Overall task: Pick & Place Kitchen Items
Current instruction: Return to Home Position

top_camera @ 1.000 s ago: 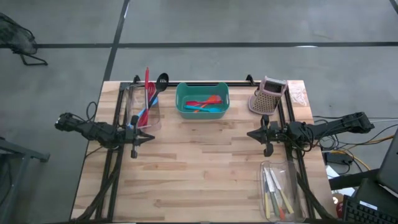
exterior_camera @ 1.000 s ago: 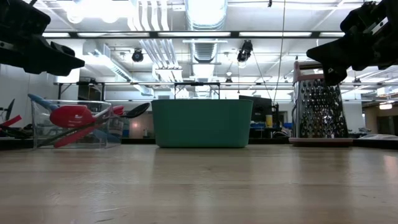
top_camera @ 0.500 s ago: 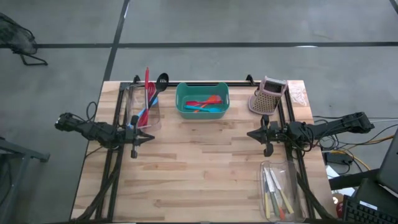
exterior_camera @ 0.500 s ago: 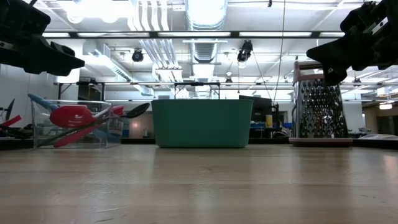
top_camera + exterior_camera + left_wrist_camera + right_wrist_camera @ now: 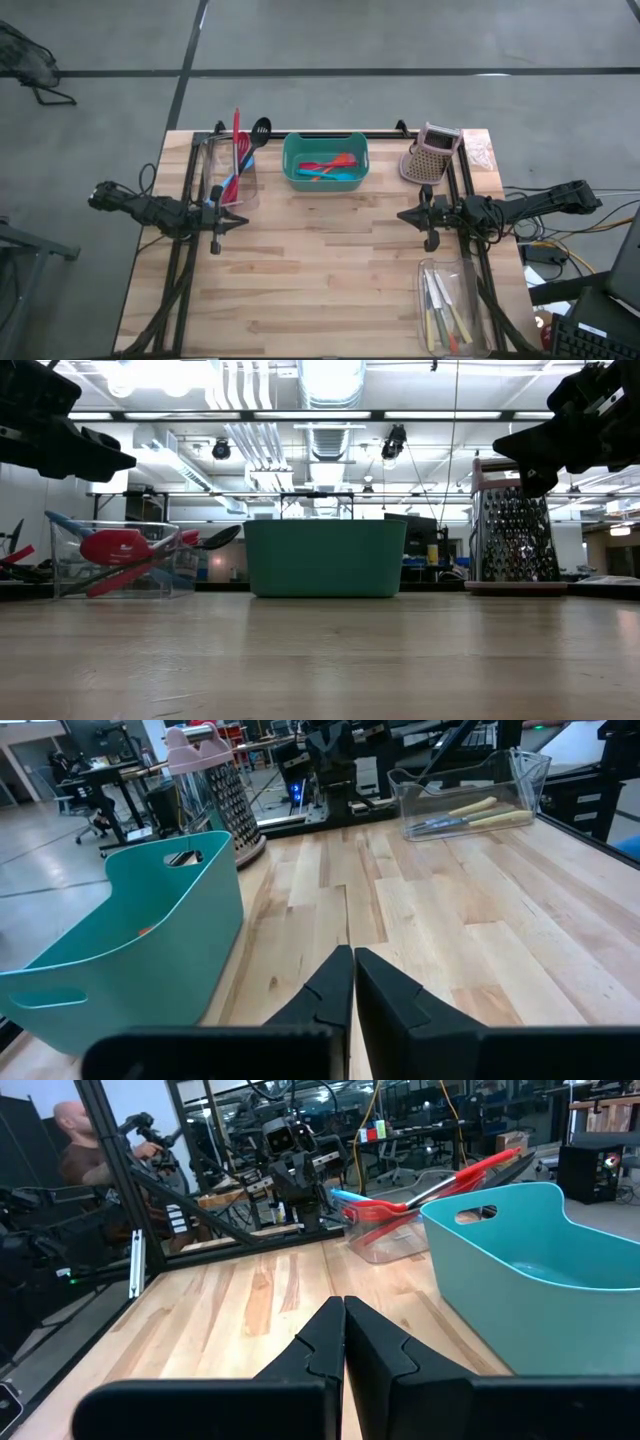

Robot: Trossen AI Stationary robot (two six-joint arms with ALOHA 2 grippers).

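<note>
Silicone spatulas (image 5: 325,168) lie in the tub (image 5: 291,150) at the middle of the table's (image 5: 320,280) far edge. I judge them light and soft-bladed; pinch the stiffer handle. Long red and black turners (image 5: 238,158) stand at the far left corner: probably rigid and light; hold mid-shaft. Pale-handled metal pieces (image 5: 445,315) lie at the near right corner: likely slippery; take the handle. My left tool (image 5: 234,222) and right tool (image 5: 405,214) hover clenched and empty.

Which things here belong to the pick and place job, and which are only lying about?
Job:
small spatulas
red and black utensils
pale-handled metal pieces

Lying about:
teal tub
grater
left clear bin
right clear bin
</note>
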